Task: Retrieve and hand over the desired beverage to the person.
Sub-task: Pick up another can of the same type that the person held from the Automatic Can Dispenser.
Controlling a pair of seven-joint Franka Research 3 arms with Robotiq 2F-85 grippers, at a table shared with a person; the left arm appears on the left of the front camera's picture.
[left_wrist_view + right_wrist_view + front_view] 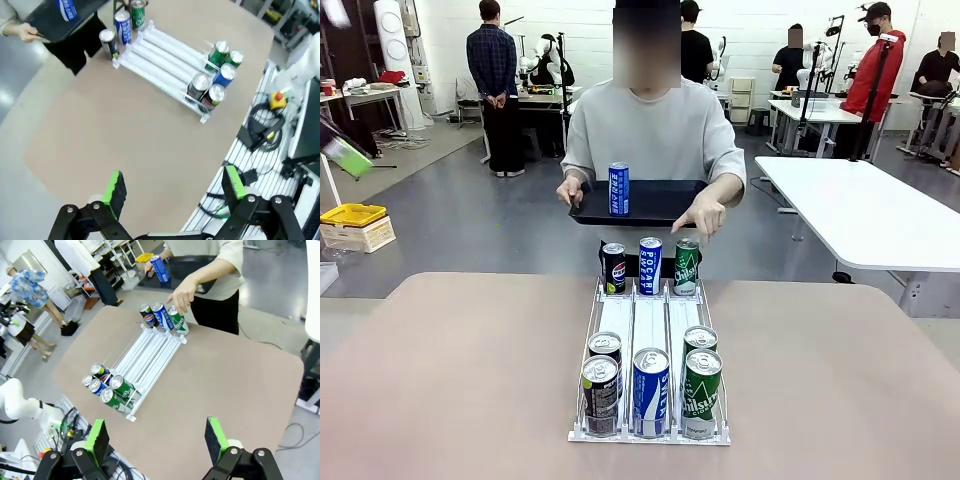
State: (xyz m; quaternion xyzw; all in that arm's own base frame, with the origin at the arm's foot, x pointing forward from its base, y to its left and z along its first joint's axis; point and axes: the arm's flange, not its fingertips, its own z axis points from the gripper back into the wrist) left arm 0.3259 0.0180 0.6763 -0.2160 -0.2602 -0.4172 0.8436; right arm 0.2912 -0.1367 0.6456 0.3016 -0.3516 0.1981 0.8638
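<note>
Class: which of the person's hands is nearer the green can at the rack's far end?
The person's left hand: it hovers just above the green can. Their right hand holds the black tray, farther off.

A robotics lab is shown. Beyond the brown tabletop [470, 380], white work tables [880, 215] are set out on a grey floor [470, 220], and people [493, 85] are seen standing among them. Off the tabletop's robot-side edge, cables [260, 127] and a red stop button [278, 98] are laid.

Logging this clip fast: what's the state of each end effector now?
Left end effector: open, holding nothing.
Right end effector: open, holding nothing.
</note>
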